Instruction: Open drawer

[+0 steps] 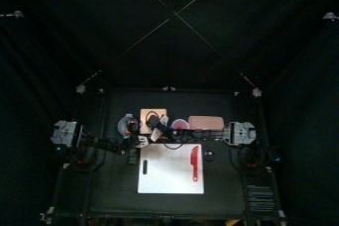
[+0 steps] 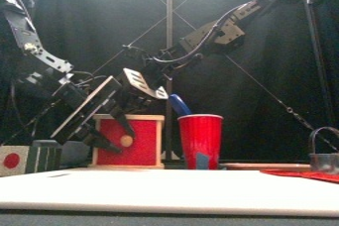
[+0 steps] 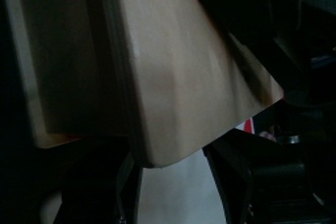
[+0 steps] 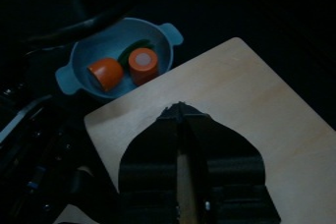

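Left pincer (image 3: 178, 166) spread wide, gripping nothing, close against the front of small orange-tan wooden box (image 1: 155, 117). Box toward far edge of worktop (image 1: 113, 175), left of centre. Drawer (image 2: 146, 149) red-faced, seemingly fully shut, with 1 pale round knob (image 2: 126, 142) at its middle. Likely light, rigid, free-sliding wood; best taken by that knob, with a straight pull toward the near edge. Box probably light enough to drag along. Right pincer (image 4: 179, 120) further back, 2 jaws drawn together, empty, tip at box top, probably steadying it.

A red cup (image 2: 200, 140) stands on the table (image 2: 159, 192) near a white sheet (image 1: 171, 169).
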### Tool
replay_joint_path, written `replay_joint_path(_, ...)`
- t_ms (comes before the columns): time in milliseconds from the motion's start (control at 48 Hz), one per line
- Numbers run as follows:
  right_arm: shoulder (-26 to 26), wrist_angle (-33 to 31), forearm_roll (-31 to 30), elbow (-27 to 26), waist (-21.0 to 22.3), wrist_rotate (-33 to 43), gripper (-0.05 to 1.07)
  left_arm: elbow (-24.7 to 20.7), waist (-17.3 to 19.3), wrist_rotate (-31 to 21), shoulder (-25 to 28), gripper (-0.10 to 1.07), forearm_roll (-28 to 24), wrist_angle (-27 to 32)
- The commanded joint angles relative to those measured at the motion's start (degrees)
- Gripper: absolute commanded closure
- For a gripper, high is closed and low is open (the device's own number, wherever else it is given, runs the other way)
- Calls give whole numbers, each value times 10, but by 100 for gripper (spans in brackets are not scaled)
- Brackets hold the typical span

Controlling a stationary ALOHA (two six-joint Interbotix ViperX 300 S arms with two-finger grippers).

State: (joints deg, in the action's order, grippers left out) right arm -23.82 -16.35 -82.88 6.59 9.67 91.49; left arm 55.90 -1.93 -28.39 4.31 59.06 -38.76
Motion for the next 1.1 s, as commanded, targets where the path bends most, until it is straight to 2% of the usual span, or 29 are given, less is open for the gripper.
replay_joint_path(0, 10, 3, 4, 4, 1, -1, 73, -12, -1, 3, -4, 17, -3, -7)
replay_joint_path(521, 33, 3, 0, 11, 1, -2, 73, 11, -7, 7, -21, 17, -25, -7)
replay_joint_path(792, 57, -3, -21, 16, 4, -3, 73, 11, -11, 7, -24, 17, -30, -6)
replay_joint_path(1083, 54, -3, -58, -2, 39, -2, 73, 11, -13, 7, -24, 17, -32, -6)
